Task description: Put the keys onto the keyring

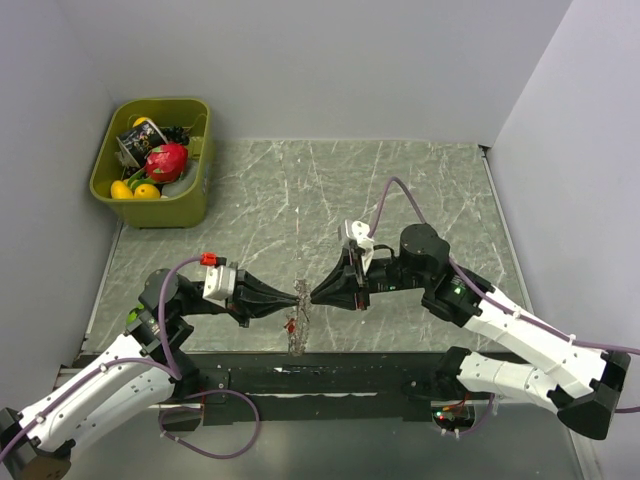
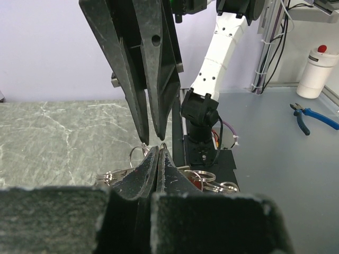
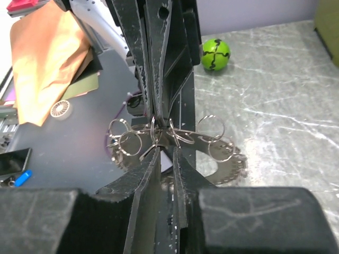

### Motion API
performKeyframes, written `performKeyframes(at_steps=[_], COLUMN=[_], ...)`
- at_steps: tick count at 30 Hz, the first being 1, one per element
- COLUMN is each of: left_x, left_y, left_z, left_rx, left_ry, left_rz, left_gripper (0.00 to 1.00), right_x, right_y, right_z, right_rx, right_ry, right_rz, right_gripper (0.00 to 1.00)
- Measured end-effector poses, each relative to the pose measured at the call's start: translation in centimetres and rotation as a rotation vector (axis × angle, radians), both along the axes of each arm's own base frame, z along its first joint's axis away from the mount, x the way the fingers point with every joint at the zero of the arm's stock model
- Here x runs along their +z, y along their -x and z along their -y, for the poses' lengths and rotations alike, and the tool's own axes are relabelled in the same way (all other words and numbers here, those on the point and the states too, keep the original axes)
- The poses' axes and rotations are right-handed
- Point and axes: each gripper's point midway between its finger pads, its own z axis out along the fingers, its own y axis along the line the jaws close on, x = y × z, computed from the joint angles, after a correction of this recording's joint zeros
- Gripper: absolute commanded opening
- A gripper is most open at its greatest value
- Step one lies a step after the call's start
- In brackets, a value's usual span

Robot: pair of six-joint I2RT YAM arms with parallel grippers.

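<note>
My left gripper (image 1: 298,292) is clenched on the keyring (image 3: 222,159), which dangles below our tip-to-tip meeting; right gripper (image 1: 313,294) narrowly parted, grip I cannot tell

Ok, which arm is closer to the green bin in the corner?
Left. The left arm lies on the same side as the bin, in front of it; the right arm is over on the opposite side.
</note>
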Motion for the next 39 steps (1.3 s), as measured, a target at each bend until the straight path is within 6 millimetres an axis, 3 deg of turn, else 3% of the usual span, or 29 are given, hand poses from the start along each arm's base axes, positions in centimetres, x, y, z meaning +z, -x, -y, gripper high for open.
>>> performKeyframes(at_steps=[15,23,33,39], left_x=[0.3,0.2,0.3,0.3], left_y=[0.1,0.0,0.0,-0.1], left_z=[0.0,0.0,0.0,0.0], left_rx=[-0.001,-0.002,-0.001,0.0], left_ry=[0.006,0.004,0.005,0.005], left_rz=[0.006,0.004,0.001,0.001], left_gripper=[0.01,0.01,0.01,0.01], right_x=[-0.5,0.1,-0.2,0.0], right_y=[-0.1,-0.1,0.4,0.6], right_z=[-0.8,-1.0,-1.6,-1.9], right_rx=[0.017,0.024,0.055,0.07], right_ry=[-0.004,-0.031,-0.024,-0.033], right_rz=[-0.047,-0.036,-0.057,-0.063], right_gripper=[0.41,0.41,0.24,0.02])
